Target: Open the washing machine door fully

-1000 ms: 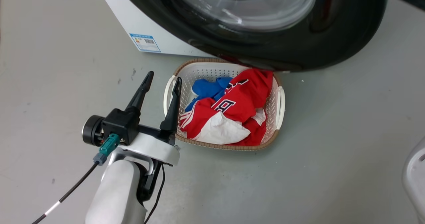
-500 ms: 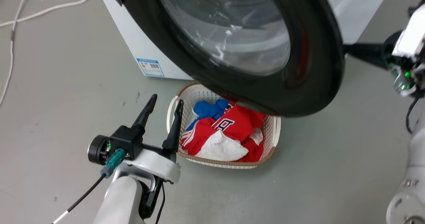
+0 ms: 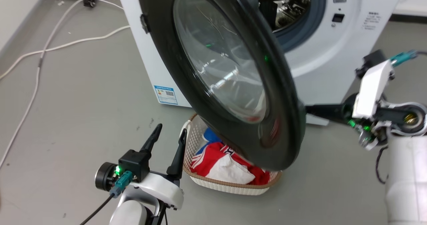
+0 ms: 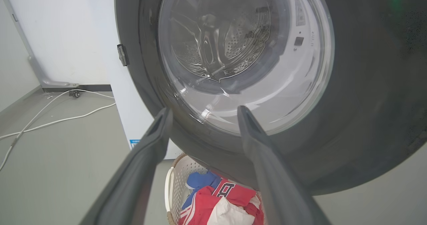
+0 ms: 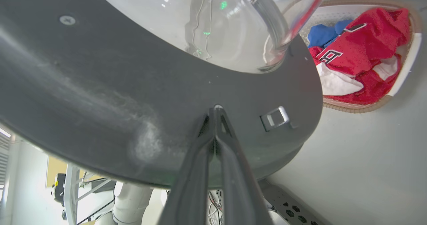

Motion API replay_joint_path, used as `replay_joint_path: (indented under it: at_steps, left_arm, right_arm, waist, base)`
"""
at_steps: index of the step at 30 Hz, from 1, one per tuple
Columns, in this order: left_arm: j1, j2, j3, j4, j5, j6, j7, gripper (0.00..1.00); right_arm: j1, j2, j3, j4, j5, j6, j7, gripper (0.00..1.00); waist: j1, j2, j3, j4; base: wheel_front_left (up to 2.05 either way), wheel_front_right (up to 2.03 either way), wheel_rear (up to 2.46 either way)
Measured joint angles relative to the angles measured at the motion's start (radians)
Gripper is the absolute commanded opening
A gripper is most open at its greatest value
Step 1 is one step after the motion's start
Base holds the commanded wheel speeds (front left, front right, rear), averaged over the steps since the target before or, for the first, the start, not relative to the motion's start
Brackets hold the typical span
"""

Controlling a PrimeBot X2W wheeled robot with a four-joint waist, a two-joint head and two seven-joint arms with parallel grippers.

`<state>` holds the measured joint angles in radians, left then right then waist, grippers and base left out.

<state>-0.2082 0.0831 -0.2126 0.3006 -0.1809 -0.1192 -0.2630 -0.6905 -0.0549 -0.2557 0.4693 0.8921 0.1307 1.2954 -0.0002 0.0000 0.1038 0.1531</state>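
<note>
Glossy black washing machine door (image 3: 233, 85), mid-frame in head view, swung off white washing machine (image 3: 320, 68), long axis upper left to lower right, top cut off; right gripper (image 5: 216, 109) tips hidden behind its rim, though right wrist view shows them pinched together against inner face; left gripper (image 3: 171, 128) spread wide, lower left

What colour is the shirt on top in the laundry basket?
The shirt is red with white patches, clearest in the right wrist view.
</note>
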Motion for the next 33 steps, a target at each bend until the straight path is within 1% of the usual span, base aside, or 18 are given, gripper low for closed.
replay_joint_path:
  at_steps: [5,7,13,21,23,28,31,33]
  left_arm:
    - [0.016,-0.005,-0.015,0.015,-0.007,0.0,0.0,1.0]
    - [0.018,-0.007,-0.021,0.02,-0.008,0.001,0.0,1.0]
    - [0.019,-0.013,-0.034,0.031,-0.016,0.004,0.0,1.0]
    - [0.025,-0.013,-0.038,0.039,-0.017,0.005,0.0,1.0]
    - [0.026,-0.013,-0.038,0.04,-0.017,0.005,0.0,1.0]
    - [0.03,-0.011,-0.033,0.038,-0.018,0.009,0.0,1.0]
    - [0.037,-0.007,-0.026,0.036,-0.02,0.014,0.0,1.0]
    - [0.039,-0.004,-0.023,0.035,-0.024,0.015,0.0,1.0]
  right_arm:
    - [0.08,0.001,0.09,-0.015,0.086,0.0,-0.017,0.0]
    - [0.105,0.001,0.127,-0.017,0.103,0.0,-0.03,0.0]
    - [0.158,0.0,0.249,-0.027,0.195,0.0,-0.065,0.0]
    - [0.192,0.0,0.429,-0.058,0.307,0.0,-0.172,0.0]
    - [0.201,0.001,0.467,-0.061,0.317,0.0,-0.2,0.0]
    - [0.214,0.002,0.513,-0.082,0.333,0.0,-0.291,0.0]
    - [0.235,0.003,0.509,-0.104,0.328,0.0,-0.373,0.0]
    - [0.254,0.004,0.491,-0.119,0.301,0.0,-0.446,0.0]
  waist:
    - [-0.0001,0.0,-0.035,0.035]
    - [0.0,0.0,-0.046,0.051]
    - [0.0,0.0,-0.074,0.093]
    - [0.0,0.0,-0.094,0.127]
    - [0.0,0.0,-0.096,0.131]
    - [0.0001,0.0,-0.096,0.128]
    - [0.0001,0.0,-0.097,0.115]
    - [0.0001,0.0,-0.098,0.103]
  base:
    - [0.0,0.0,0.0]
    - [0.0,0.0,0.0]
    - [0.0,0.0,0.0]
    - [0.0,0.0,0.0]
    - [0.0,0.0,0.0]
    - [0.0,0.0,0.0]
    - [0.0,0.0,0.0]
    - [0.0,0.0,0.0]
